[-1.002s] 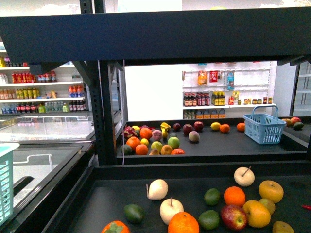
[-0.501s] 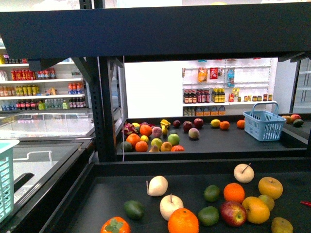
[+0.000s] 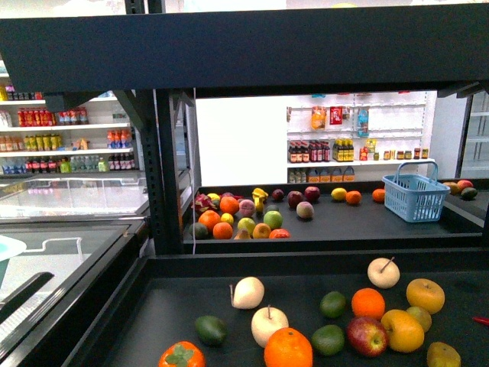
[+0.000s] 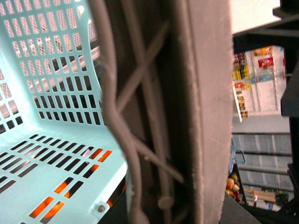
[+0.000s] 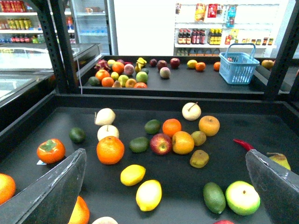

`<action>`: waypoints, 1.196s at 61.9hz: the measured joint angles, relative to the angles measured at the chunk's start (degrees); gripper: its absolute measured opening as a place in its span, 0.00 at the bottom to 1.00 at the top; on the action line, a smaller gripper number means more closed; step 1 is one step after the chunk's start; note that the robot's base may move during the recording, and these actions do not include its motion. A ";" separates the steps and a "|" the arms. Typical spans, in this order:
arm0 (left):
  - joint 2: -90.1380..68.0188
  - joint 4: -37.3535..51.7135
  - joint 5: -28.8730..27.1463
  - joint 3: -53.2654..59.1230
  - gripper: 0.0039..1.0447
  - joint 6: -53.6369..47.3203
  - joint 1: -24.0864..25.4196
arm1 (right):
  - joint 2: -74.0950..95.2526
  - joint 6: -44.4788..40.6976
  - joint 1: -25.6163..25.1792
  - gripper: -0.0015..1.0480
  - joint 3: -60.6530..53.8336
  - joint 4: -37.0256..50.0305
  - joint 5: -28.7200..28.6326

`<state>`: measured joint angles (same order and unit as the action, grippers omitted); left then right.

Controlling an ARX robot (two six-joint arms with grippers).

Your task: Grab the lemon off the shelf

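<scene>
Two bright yellow oval fruits lie side by side on the black deck of the shelf [image 5: 224, 140] in the right wrist view. The larger, smooth one is the lemon [image 5: 149, 195], with a smaller one [image 5: 133, 175] beside it. My right gripper [image 5: 164, 156] hangs open above the deck, its grey fingers [image 5: 51, 191] wide apart on either side of the fruit. The lemon is out of sight below the front view, which shows the shelf [image 3: 176, 313]. My left gripper [image 4: 154, 140] is shut on the rim of a pale teal basket [image 4: 46, 116].
Oranges [image 5: 110, 150], an apple [image 5: 161, 143], avocados [image 5: 214, 197], a persimmon [image 5: 50, 150] and a red chilli [image 5: 243, 144] lie around the lemon. Behind is a second fruit deck with a blue basket [image 3: 415, 197]. A black post [image 3: 164, 176] and a freezer [image 3: 69, 206] stand left.
The teal basket at the left edge of the front view has slid almost out of sight; only a sliver of its rim shows. The fruit has not moved.
</scene>
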<state>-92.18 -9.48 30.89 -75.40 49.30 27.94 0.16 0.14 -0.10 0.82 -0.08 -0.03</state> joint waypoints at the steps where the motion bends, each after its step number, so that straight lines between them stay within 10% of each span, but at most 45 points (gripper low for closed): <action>1: 0.35 -0.20 0.09 0.11 0.14 -0.37 -0.20 | 0.00 0.00 0.00 0.98 0.00 0.00 0.00; 41: 13.73 1.68 9.57 13.53 0.14 -14.03 -32.33 | 0.00 0.00 0.00 0.98 0.00 0.00 0.00; 74: 2.32 7.80 8.07 11.39 0.14 -14.93 -44.28 | 0.00 0.00 0.00 0.98 0.00 0.00 0.00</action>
<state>-89.86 -1.67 38.96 -64.01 34.37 -16.34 0.16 0.14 -0.10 0.82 -0.08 -0.03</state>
